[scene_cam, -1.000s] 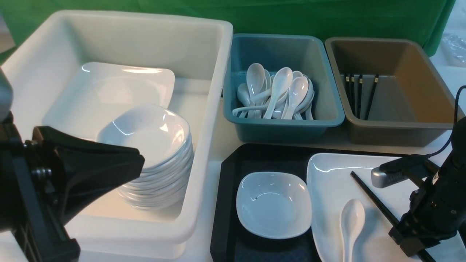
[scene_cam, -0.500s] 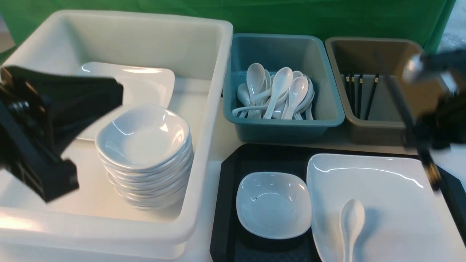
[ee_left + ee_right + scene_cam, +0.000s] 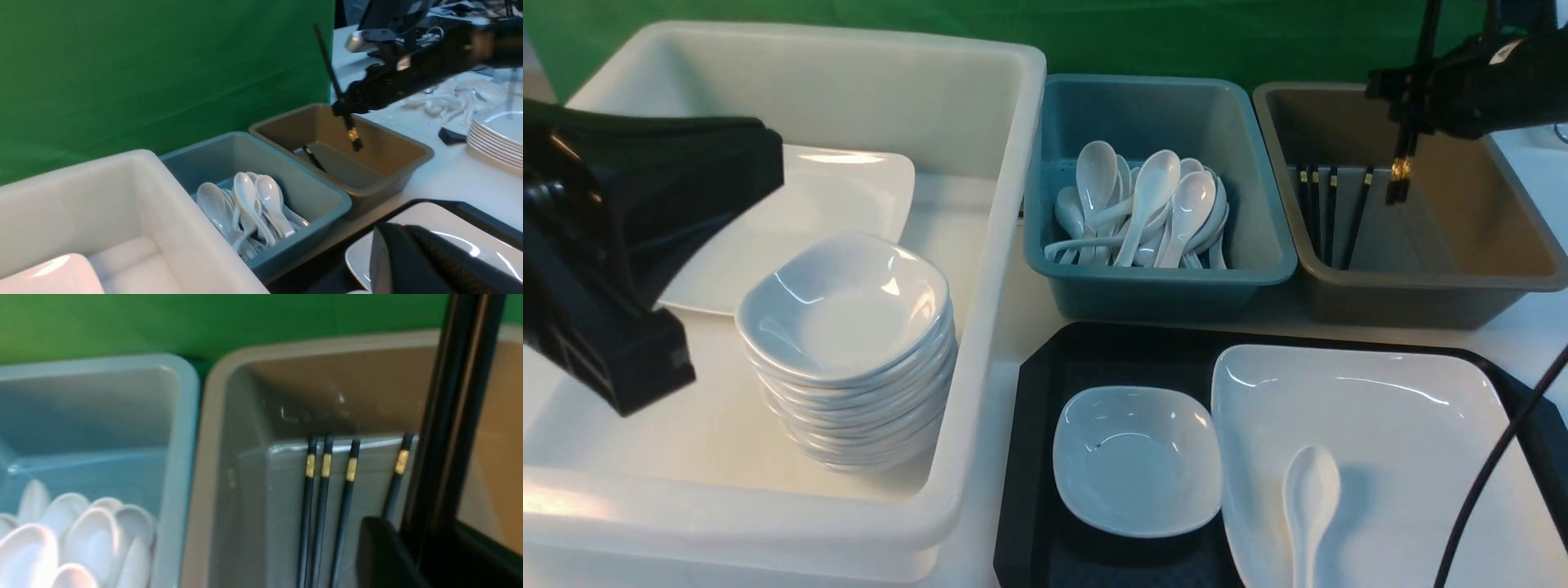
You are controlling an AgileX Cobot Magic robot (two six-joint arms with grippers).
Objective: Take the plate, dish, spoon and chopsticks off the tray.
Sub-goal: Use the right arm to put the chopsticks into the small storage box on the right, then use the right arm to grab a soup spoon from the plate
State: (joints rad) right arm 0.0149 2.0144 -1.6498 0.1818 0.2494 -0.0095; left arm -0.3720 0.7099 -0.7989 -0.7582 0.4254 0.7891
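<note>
Right jaws grip the chopsticks (image 3: 1400,175): two thin black sticks, upright, gold-banded ends down, hanging over the far-right brown tub (image 3: 1421,282). Other black sticks (image 3: 1327,212) lie along its left side, and the right side is open floor. Left jaws are closed, out left by the white tub (image 3: 1001,261). On the near black tray (image 3: 1029,457), the spoon (image 3: 1311,498) lies on the big glossy plate (image 3: 1405,408), with the small dish (image 3: 1135,465) just left. White table (image 3: 1527,335), green backdrop (image 3: 1176,41) behind.
</note>
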